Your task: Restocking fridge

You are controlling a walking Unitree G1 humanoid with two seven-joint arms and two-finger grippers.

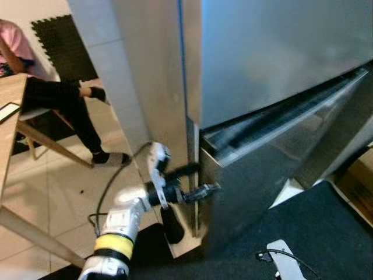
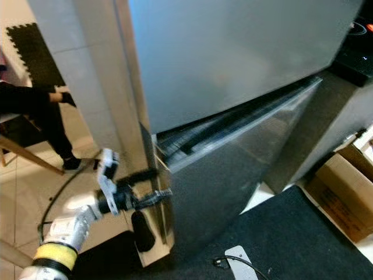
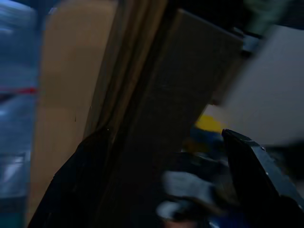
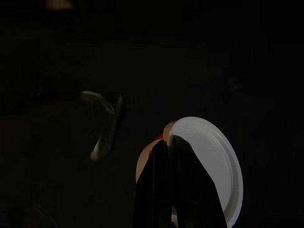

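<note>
Fridge door [image 1: 245,192] edge btwn left gripper [image 1: 201,179] fingers

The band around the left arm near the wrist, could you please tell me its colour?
The band is yellow, clearest in the left eye view.

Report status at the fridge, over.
Left gripper at lower fridge door edge, fingers open astride it. Right gripper shut on white lid. Door ajar. Person seated left.

No lettering, label, brand, number or sign can be read on the fridge [image 1: 274,64] or on the box [image 2: 344,192].
</note>
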